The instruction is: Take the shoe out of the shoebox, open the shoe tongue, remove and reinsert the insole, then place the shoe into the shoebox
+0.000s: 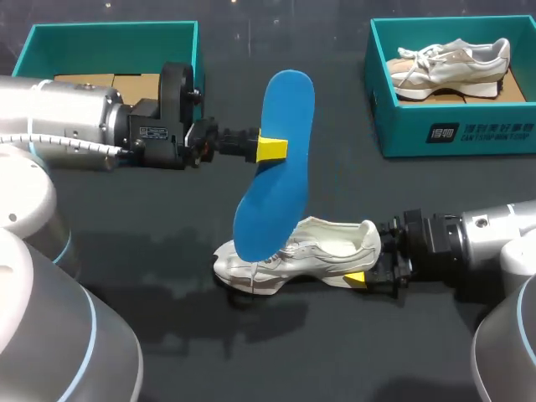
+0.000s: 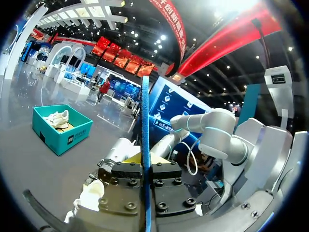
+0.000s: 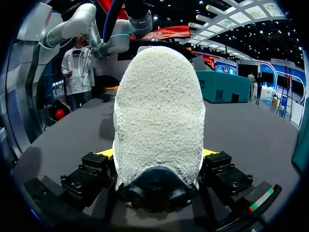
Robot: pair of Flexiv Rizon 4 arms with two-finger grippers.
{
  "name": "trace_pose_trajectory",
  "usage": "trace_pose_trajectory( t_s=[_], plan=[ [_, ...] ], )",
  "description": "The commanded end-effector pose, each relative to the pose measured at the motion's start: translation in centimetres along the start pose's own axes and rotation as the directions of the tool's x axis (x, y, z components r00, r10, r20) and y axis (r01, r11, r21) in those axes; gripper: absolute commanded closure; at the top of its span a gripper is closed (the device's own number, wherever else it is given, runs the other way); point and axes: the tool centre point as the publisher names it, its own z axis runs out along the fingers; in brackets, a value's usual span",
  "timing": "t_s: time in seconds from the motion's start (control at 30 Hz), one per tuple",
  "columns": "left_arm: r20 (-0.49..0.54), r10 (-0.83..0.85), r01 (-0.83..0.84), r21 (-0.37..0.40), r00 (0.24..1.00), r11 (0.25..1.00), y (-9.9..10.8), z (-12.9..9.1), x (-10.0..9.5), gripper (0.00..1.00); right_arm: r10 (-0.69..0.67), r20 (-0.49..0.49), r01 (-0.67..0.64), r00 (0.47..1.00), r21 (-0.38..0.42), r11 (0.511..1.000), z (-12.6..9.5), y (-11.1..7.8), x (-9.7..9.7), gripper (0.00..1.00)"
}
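Two grips: left jaws pinch insole (image 1: 289,109) aloft, right jaws clamp shoe (image 1: 327,247) heel. Reinsertion likely next; needs toe-first alignment.

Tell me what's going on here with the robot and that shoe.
The left gripper holds the blue insole upright over the shoe, which lies on the table. The right gripper clamps the shoe's heel. Whether the insole is coming out or going back in, I cannot tell.
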Motion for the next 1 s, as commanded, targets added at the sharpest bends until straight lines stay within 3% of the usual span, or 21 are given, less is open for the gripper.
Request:
trace_pose_trajectory(
  t_s=[0.03,1.0],
  plan=[
    [0.019,0.004,-0.004,0.015,1.000,1.000,0.64,-1.05,1.25,1.00,0.001,0.000,-0.001,1.000,0.004,1.000,0.09,0.06,0.06,1.00],
    [-0.002,-0.020,0.020,0.027,1.000,0.999,1.06,-1.58,2.23,1.00,0.001,0.000,-0.001,1.000,0.004,1.000,0.09,0.06,0.06,1.00]
  ],
)
